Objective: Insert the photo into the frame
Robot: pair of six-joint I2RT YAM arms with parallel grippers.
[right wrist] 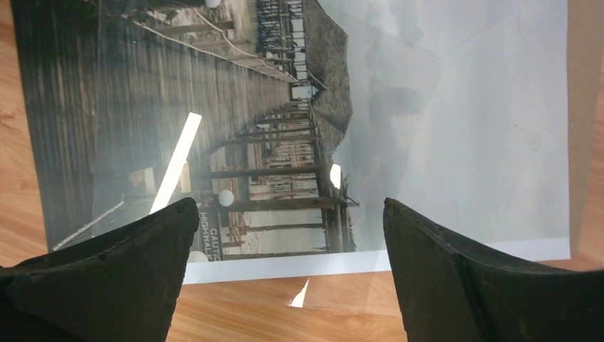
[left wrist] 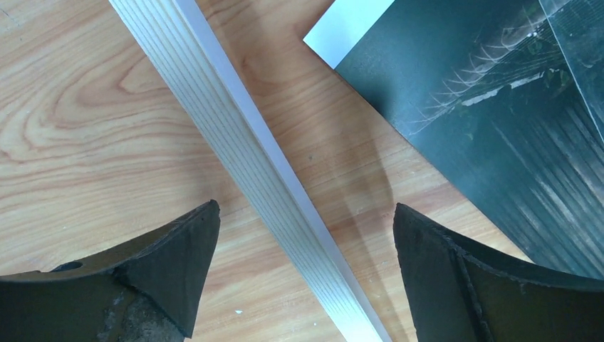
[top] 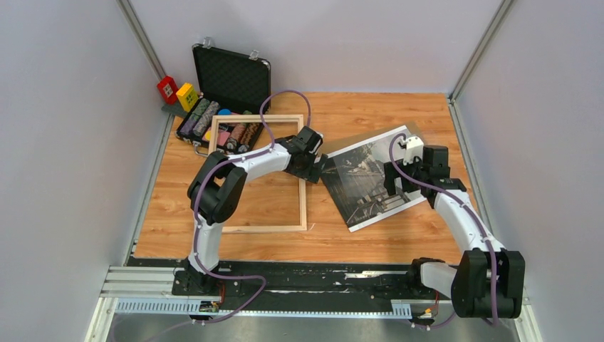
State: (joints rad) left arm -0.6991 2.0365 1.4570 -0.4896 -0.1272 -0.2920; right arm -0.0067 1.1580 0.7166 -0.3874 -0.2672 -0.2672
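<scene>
Closest to the left wrist camera, the left gripper (left wrist: pixel 306 215) stands wide open. One dark finger sits on each side of the right-hand rail of the frame (left wrist: pixel 249 164), and neither touches the wood. The frame is a thin rectangle of pale wood lying mostly over the wooden table (top: pixel 399 114), which shows through its middle.

Just right of the frame lies the photo (top: pixel 363 185), flat on the table and turned at an angle. It is a dark, greyish print of a wooden pier under cloudy sky, with a thin white border. Its nearest corner comes close to the frame's right rail, but a strip of bare table separates them, so the print is wholly outside the frame.

Right of the frame, the right gripper (right wrist: pixel 290 206) hangs over the photo with its fingers spread wide and holds nothing.

Under the frame's far left corner sits an open black case (top: pixel 231 75) — it holds rows of coloured discs, possibly poker chips.
</scene>
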